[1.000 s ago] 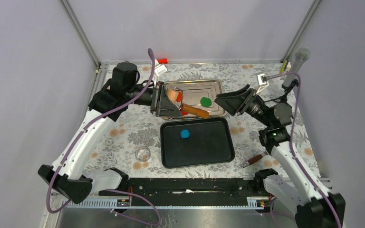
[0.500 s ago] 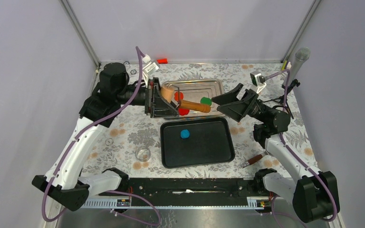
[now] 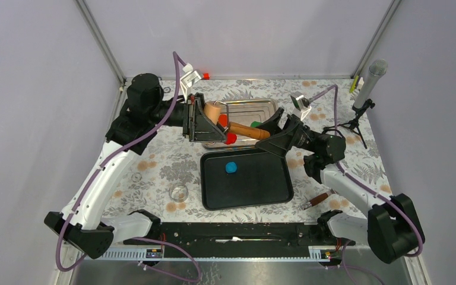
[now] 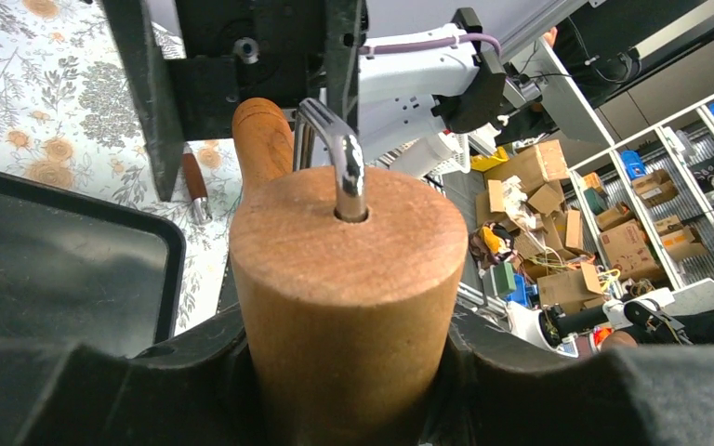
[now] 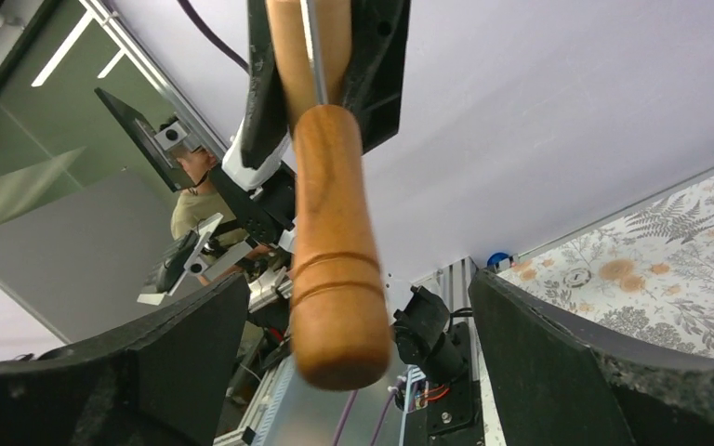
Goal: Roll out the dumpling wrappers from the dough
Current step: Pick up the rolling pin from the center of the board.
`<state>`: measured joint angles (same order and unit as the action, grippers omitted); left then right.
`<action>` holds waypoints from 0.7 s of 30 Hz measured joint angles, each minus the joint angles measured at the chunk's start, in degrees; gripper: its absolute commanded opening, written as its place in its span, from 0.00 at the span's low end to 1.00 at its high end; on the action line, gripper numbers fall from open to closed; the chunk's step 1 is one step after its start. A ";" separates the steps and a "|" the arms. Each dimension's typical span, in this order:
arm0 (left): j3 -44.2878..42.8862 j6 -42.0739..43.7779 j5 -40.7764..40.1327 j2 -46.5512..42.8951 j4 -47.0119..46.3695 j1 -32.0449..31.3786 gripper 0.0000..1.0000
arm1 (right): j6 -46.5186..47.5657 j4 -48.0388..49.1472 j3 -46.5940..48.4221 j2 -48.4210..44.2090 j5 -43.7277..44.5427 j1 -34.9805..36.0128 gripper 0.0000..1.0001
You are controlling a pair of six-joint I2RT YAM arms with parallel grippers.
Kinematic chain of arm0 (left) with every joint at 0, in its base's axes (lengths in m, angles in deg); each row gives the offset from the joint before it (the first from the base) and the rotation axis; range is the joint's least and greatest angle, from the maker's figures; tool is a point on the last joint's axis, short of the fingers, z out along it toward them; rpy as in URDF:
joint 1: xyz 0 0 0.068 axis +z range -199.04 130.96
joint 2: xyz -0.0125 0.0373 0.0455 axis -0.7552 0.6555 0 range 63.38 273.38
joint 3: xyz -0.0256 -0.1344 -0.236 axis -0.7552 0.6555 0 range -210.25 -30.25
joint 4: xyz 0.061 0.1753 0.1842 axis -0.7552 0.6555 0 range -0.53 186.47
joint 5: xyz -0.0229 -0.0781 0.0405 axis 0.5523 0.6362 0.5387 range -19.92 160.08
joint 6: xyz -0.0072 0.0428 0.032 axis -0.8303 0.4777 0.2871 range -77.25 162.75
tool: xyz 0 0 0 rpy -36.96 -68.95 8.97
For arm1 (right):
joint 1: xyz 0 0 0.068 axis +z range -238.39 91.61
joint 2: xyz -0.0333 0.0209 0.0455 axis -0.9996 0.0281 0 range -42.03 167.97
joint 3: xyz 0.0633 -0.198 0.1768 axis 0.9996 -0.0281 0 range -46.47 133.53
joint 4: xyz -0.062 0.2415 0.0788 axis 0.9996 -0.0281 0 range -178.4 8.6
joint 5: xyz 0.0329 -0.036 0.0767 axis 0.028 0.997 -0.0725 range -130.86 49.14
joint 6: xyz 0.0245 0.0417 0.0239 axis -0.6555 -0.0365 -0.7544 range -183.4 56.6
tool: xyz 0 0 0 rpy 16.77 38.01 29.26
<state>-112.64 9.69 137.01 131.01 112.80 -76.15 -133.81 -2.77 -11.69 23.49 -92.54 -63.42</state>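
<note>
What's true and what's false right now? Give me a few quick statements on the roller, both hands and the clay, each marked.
1. The left hand is shut on the light wooden roller. True.
2. The right hand grips the roller's brown wooden handle. False: its jaws stand open on either side of the handle, not touching it.
3. The bright blue clay puck lies on the black plastic tray. True.
4. The green clay disc lies on the black tray. False: it sits in the silver metal tray.
</note>
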 measured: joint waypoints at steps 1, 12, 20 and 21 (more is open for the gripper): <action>0.13 -0.35 0.26 0.02 -0.50 0.00 0.00 | -0.79 1.09 0.22 1.25 -0.09 0.26 0.91; 0.94 -2.05 1.53 1.77 -0.57 0.02 0.00 | -4.81 4.74 3.21 5.05 -0.46 2.71 0.73; 0.94 -1.99 1.64 2.62 0.13 0.02 0.00 | -4.81 4.15 3.82 4.96 -0.48 3.54 0.53; 0.94 -1.99 1.64 2.69 0.15 0.02 0.00 | -4.72 4.13 3.82 4.94 -0.48 3.56 0.52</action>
<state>-111.70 7.70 138.65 133.70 112.95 -76.13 -138.53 1.36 -7.86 28.43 -93.02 -59.86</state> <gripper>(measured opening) 0.445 0.557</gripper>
